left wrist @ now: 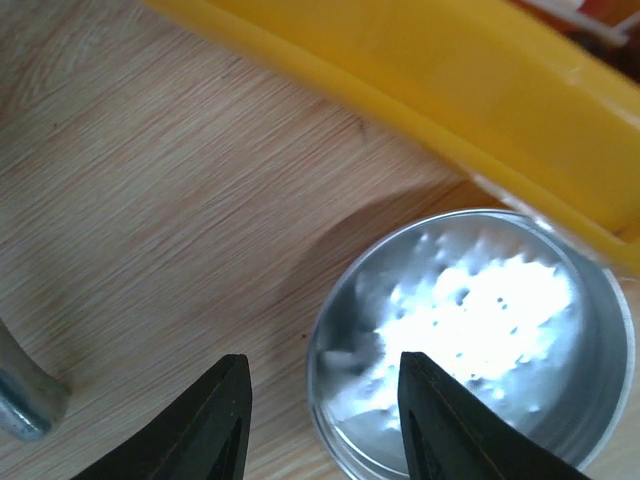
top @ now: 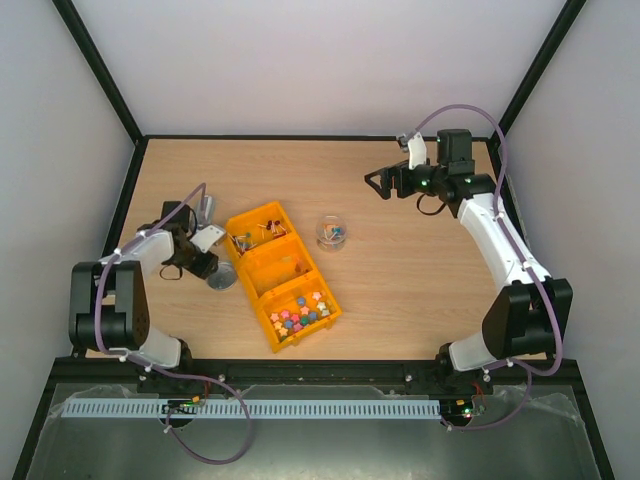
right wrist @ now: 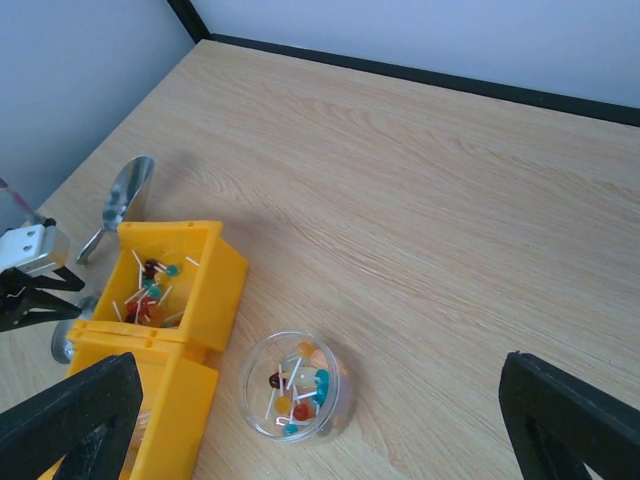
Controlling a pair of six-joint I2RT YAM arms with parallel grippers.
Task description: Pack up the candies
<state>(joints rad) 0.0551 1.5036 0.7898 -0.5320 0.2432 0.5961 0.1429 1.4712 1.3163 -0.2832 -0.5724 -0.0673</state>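
Note:
The candies are small lollipops on white sticks. Some lie in the far compartment (right wrist: 150,285) of a yellow three-part tray (top: 262,275), and some in a clear round jar (right wrist: 295,385), which stands right of the tray (top: 331,233). More colourful candies (top: 300,312) fill the near compartment. My left gripper (left wrist: 325,400) hangs low, left of the tray (top: 210,268), jaws apart. The rim of a shiny round metal tin (left wrist: 470,330) lies between them, untouched. My right gripper (top: 378,182) is wide open high above the table, its fingers (right wrist: 70,420) framing the jar far below.
A metal scoop (top: 205,210) lies on the table behind the left gripper; its handle end (left wrist: 20,400) shows at the left wrist view's edge. The tray's yellow wall (left wrist: 450,90) runs close beside the tin. Black frame posts and white walls border the wooden table (top: 420,290).

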